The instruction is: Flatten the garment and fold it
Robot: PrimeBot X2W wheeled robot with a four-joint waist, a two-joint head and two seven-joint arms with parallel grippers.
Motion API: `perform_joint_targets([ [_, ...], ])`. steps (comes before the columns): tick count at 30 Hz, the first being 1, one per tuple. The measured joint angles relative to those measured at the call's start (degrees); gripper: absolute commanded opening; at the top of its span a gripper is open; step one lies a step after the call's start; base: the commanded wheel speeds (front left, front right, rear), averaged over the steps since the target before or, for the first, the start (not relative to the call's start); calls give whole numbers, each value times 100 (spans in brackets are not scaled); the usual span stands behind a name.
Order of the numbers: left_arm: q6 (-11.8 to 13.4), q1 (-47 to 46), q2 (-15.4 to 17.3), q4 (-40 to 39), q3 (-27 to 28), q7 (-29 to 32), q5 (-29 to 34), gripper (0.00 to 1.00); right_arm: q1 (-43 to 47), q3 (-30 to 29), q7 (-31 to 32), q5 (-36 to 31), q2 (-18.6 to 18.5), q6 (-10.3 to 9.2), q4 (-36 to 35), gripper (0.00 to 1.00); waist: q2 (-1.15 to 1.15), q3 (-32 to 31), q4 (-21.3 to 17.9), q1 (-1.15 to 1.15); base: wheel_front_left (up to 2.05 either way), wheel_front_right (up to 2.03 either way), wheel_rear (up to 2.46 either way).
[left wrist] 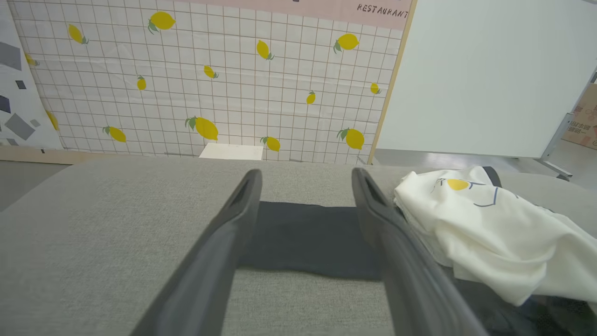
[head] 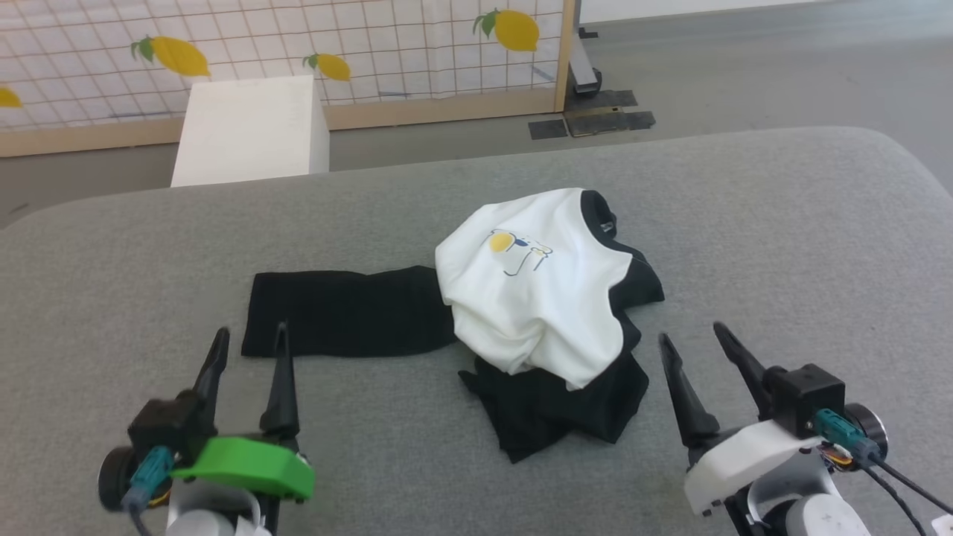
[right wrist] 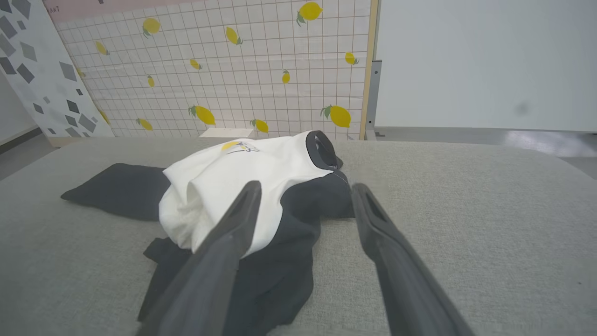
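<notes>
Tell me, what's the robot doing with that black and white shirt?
The robot is meant to flatten the shirt and fold it. Right now the shirt lies crumpled on the grey table, with one black sleeve laid out flat toward the robot's left. The left gripper hovers by that sleeve's end, and the right gripper sits near the bunched part. Both have their fingers open and hold nothing. No folding is done yet.

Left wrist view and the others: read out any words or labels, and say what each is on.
"RESTAURANT": on the pink strip topping the lemon panel.
On the cardboard box, far right: red print, too blurred to read.
On the garment: a small print, no legible letters.
</notes>
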Motion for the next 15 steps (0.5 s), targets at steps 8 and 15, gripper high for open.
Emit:
perform_joint_targets([
  [8,-230,181,-246,-186,321,0,286,100,66,-118,1488,-18,-1,0,595,100,0,137,187,0,0,0,0],
  [15,-414,144,-476,-238,438,0,453,100,-447,-93,2337,42,0,0,1082,100,0,380,387,0,0,0,0],
])
